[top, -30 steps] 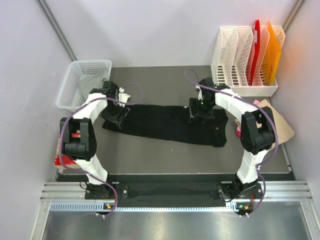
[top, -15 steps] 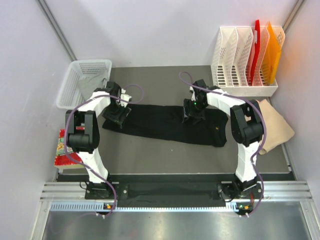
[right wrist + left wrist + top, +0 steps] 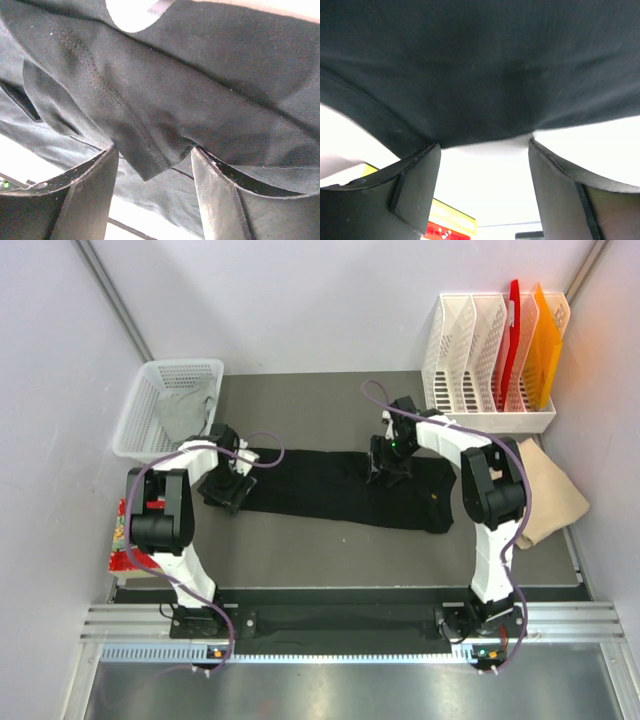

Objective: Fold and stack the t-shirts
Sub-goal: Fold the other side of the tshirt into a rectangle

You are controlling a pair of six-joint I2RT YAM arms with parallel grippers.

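Observation:
The black t-shirt (image 3: 320, 485) lies as a long folded strip across the middle of the dark mat. My left gripper (image 3: 225, 488) is at its left end. In the left wrist view (image 3: 484, 145) the jaws stand wide apart, with the black cloth (image 3: 480, 65) stretched just past the tips. My right gripper (image 3: 385, 468) sits on the strip right of centre. Its jaws (image 3: 155, 150) are open, with a hemmed corner of the black cloth (image 3: 145, 160) hanging between them. A grey shirt (image 3: 185, 408) lies in the basket. A tan shirt (image 3: 555, 495) lies at the right edge.
A white mesh basket (image 3: 150, 390) stands at the back left. A white file rack (image 3: 480, 370) with red and orange folders is at the back right. A red patterned packet (image 3: 128, 545) lies at the left edge beside the left arm.
My left gripper has shifted a little toward the near side along the shirt's left end. My right gripper has stayed right of centre on the strip.

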